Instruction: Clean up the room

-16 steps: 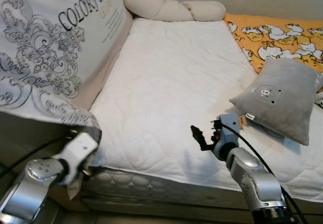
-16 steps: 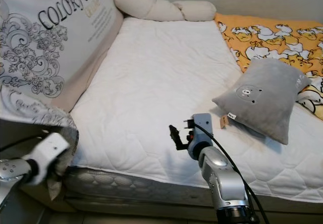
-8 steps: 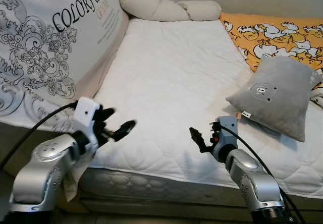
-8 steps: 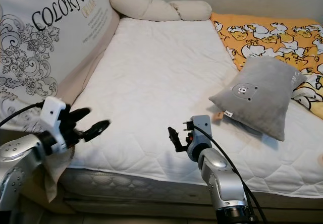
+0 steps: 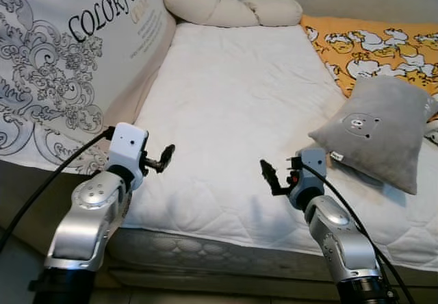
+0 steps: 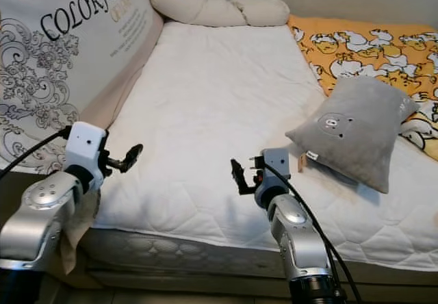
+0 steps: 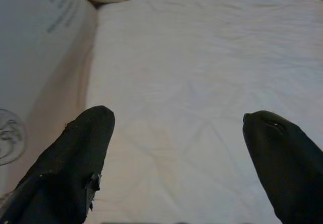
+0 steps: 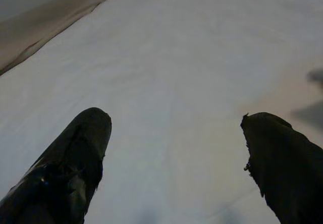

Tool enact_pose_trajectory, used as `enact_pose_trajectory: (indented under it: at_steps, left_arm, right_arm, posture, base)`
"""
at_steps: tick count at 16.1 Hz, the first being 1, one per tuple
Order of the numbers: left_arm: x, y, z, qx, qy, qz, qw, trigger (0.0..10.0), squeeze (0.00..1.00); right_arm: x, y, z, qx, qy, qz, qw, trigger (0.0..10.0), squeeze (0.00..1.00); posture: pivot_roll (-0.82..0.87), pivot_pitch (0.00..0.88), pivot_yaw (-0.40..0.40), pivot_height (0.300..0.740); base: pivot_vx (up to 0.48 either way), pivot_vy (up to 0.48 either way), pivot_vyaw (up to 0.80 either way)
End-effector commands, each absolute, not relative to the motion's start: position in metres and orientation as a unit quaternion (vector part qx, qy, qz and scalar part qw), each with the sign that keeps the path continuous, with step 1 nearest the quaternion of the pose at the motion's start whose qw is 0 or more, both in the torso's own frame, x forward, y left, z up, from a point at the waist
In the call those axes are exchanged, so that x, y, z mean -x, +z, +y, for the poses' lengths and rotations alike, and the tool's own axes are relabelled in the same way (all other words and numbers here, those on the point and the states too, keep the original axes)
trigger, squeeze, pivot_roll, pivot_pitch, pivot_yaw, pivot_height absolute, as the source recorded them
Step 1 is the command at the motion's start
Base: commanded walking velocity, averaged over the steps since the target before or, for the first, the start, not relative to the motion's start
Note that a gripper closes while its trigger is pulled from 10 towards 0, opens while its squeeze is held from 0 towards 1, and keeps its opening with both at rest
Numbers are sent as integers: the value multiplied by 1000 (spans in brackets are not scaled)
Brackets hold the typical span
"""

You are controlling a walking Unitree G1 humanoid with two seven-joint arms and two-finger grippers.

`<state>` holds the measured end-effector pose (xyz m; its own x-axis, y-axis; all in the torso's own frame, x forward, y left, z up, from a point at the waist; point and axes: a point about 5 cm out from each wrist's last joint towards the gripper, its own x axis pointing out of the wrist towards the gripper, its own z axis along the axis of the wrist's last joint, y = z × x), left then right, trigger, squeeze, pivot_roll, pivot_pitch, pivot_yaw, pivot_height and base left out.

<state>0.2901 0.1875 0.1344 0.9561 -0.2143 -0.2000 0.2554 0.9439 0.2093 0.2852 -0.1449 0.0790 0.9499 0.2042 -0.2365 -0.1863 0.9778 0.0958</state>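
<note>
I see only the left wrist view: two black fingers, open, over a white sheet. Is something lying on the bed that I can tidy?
Observer: Yes. A grey pillow with a small bear face lies tilted on the bed's right side.
Operator: What is behind it?
Observer: An orange blanket with white cartoon figures; the pillow's upper edge overlaps it.
Operator: Where is the other arm?
Observer: The right gripper hovers open above the mattress, near the front edge, apart from the pillow.
Operator: And mine?
Observer: The left gripper hovers over the mattress's front left corner.
</note>
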Motion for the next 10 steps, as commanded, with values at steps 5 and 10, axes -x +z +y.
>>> enact_pose_trajectory:
  at_steps: [5, 10]
  left_arm:
    - [-295, 126, 193, -108, -63, 87, 988, 10000, 0]
    - [-298, 130, 192, -117, -59, 74, 989, 10000, 0]
  right_arm:
    - [-297, 102, -156, -5, 53, 41, 998, 10000, 0]
    - [-298, 106, -163, -29, 34, 14, 999, 10000, 0]
  posture:
    - [11, 0, -9, 740]
    - [15, 0, -15, 740]
  base:
    - [0, -175, 0]
    - [0, -382, 0]
